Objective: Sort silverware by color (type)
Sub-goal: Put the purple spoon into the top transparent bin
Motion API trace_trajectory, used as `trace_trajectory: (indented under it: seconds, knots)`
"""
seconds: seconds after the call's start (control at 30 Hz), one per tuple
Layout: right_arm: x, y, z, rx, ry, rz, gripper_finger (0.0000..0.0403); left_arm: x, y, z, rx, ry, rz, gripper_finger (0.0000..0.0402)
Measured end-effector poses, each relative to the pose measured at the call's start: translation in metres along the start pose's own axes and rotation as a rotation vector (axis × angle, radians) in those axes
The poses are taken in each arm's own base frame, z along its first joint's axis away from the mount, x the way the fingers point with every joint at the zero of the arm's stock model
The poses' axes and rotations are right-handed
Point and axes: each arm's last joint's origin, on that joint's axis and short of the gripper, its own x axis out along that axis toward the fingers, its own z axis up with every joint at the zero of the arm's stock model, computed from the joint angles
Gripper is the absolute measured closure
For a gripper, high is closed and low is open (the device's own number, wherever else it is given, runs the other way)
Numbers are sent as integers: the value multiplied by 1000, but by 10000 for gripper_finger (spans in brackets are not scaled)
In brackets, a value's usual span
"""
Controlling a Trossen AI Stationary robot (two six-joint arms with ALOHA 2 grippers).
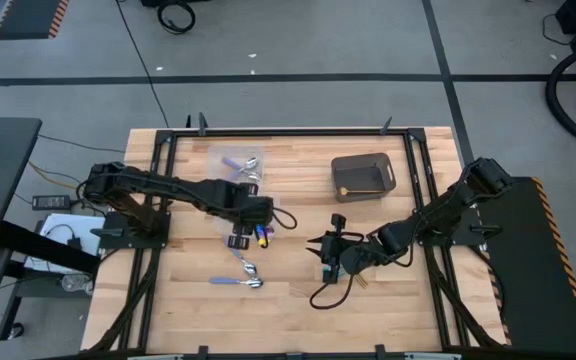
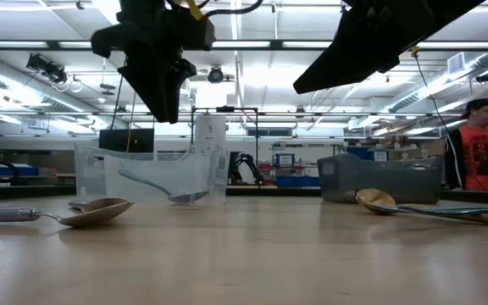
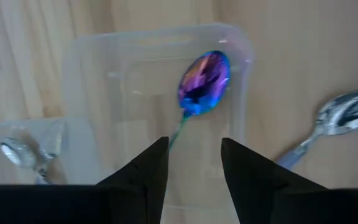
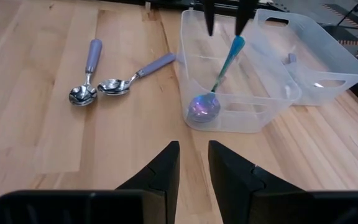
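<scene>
Pale wooden planks form the desk (image 1: 198, 310), framed by dark rails, with a grey workshop floor around it and a person in a red and black top standing far off in the room.

Left end effector (image 3: 193, 163) hangs above a clear plastic tub (image 4: 241, 102) near the middle of the desk. Its two dark fingers are parted with nothing between them. Directly below, inside that tub, lies a teal-handled spoon (image 4: 217, 84) with an iridescent purple bowl — it looks just released, which would explain why the fingers are spread and poised over the tub.

A second clear tub (image 4: 319, 59) sits touching the first, on its far side, and holds a silver-headed utensil (image 3: 20, 154), only partly visible.

Two lavender-handled spoons (image 4: 104, 78) with silver bowls lie loose on the bare wood near the first tub, bowls close together, handles fanning apart. They appear unsorted.

Right end effector (image 4: 193, 165) is low over the desk, well apart from the tubs, pointing toward them. Its fingers are slightly apart and grip nothing. A gold spoon (image 2: 413, 206) rests on the wood near this arm, likely its next pick.

A dark grey bin (image 1: 363, 176) stands at the far right of the desk — probably the place for the gold pieces, as a gold utensil lies inside it.
</scene>
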Motion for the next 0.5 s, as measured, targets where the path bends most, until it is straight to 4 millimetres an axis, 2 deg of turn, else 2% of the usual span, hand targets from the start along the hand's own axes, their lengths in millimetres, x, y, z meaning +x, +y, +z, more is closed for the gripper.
trace_trajectory:
  seconds: [0.5]
  knots:
    - [1, -1, 0, -29, 0, -4, 308, -8, -41, 2, -124, -25, -36, 248]
